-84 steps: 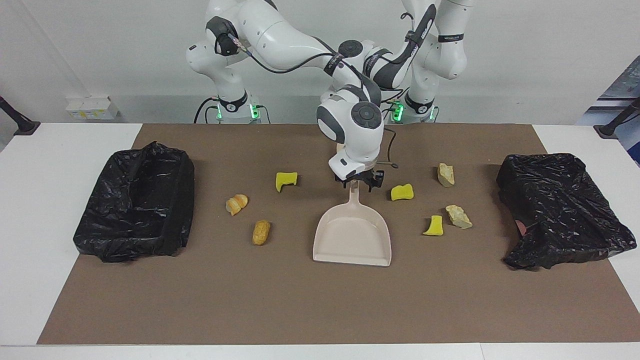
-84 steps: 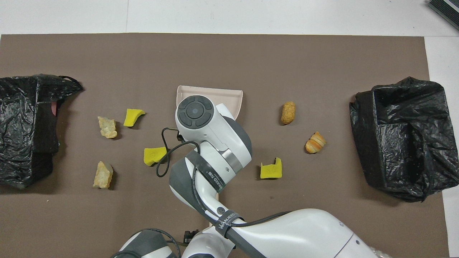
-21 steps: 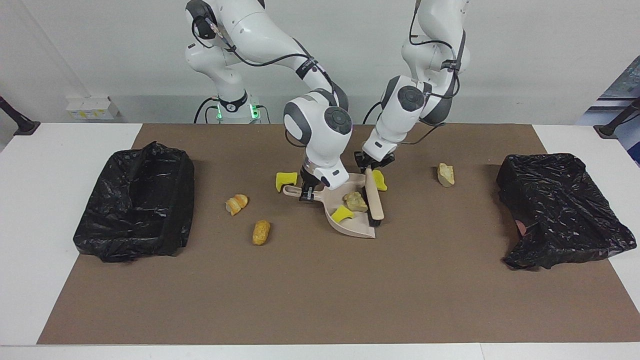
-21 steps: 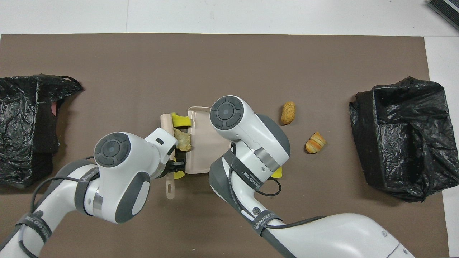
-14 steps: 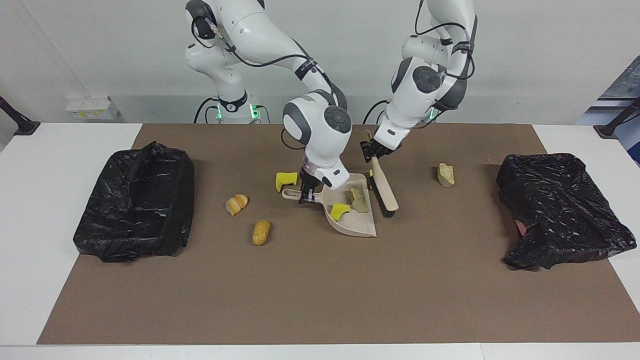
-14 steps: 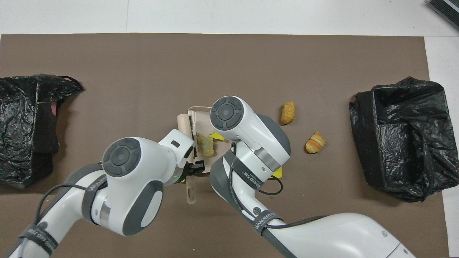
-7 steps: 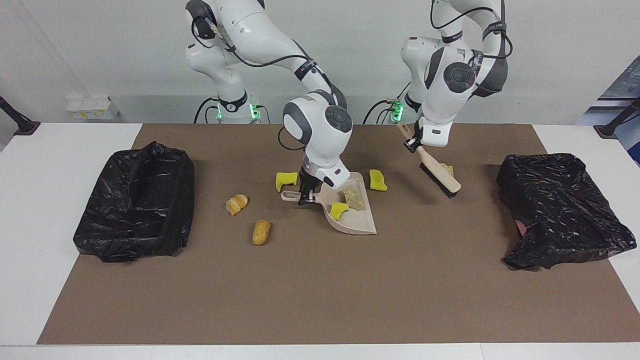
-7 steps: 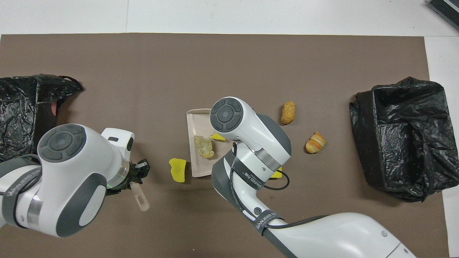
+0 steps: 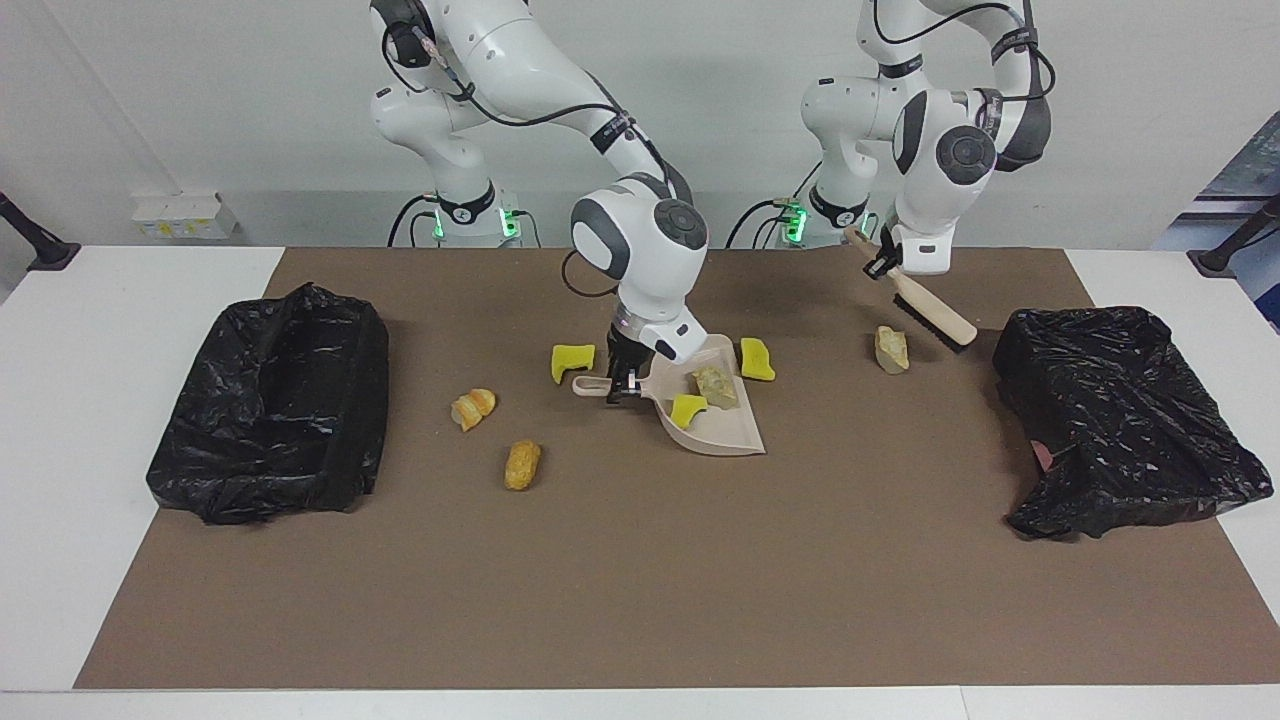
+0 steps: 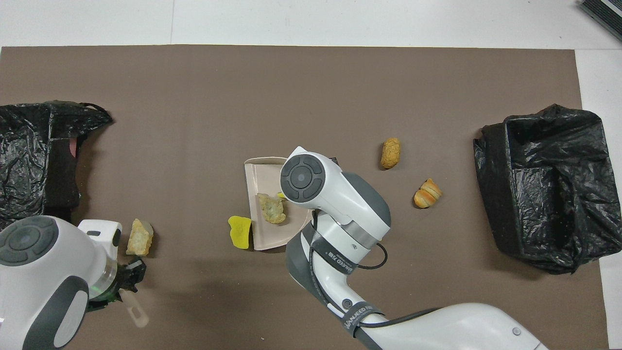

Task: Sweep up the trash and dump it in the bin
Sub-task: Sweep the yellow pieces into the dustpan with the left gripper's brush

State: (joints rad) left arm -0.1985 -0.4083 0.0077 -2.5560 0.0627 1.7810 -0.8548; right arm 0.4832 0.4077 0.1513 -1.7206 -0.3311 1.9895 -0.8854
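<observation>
My right gripper is shut on the handle of the beige dustpan, which sits mid-mat. In the pan lie a yellow sponge chunk and a beige lump. Another yellow chunk lies just beside the pan's mouth, and one more by the handle. My left gripper is shut on the brush, held in the air beside a beige lump. Two orange-brown pieces lie toward the right arm's end.
An open black-bagged bin stands at the right arm's end of the brown mat. A second black-bagged bin stands at the left arm's end, close to the brush tip.
My left arm has carried the brush away from the dustpan toward the left arm's end, up beside the beige lump. The dustpan has shifted and turned slightly, with two bits in it.
</observation>
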